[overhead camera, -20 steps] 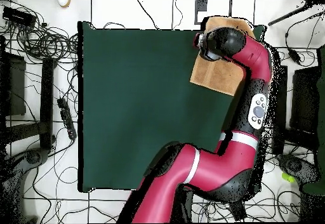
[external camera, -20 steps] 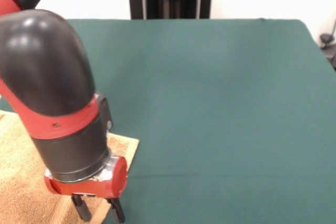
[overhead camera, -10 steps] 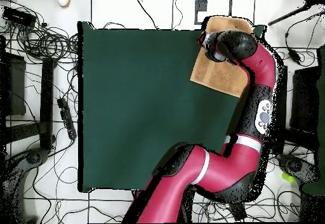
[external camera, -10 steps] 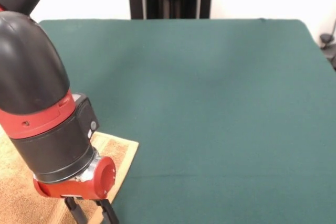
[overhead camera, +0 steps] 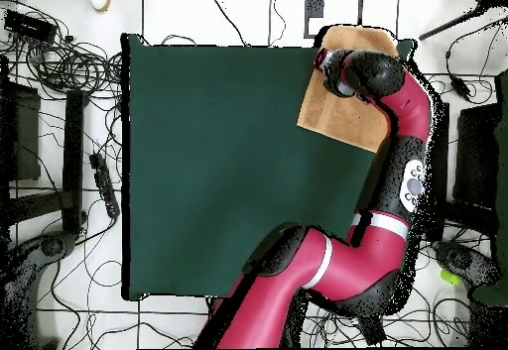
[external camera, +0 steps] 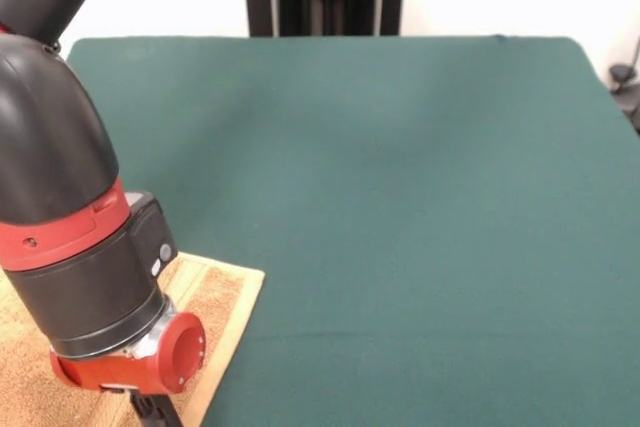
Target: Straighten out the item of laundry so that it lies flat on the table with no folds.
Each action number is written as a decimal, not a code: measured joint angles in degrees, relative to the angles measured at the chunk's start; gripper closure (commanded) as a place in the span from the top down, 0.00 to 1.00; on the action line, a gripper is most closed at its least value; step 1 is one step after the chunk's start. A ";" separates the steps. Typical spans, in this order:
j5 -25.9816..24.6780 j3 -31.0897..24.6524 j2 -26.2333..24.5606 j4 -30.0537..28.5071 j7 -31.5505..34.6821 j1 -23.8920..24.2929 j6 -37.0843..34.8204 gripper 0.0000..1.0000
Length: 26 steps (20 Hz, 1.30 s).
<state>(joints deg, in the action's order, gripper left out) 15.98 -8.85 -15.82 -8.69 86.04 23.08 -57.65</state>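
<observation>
Lying at the lower left of the front view, an orange-tan terry-cloth towel (external camera: 215, 299) is seen on the dark green felt tabletop (external camera: 400, 177) | judged soft, light, limp; best pinched at a corner | red-black arm descends at a slant over it | claw (external camera: 150, 412) mostly cropped, state cannot be told

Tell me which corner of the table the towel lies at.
The far corner from the robot's base, top right in the overhead view, bottom left in the front view. The towel lies there on the table, beneath the arm end.
</observation>
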 measured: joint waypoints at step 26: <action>-11.50 5.14 10.45 -19.42 0.05 -4.86 24.15 0.00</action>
<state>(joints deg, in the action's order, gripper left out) 4.48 -3.71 -5.37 -28.12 86.09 18.22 -33.50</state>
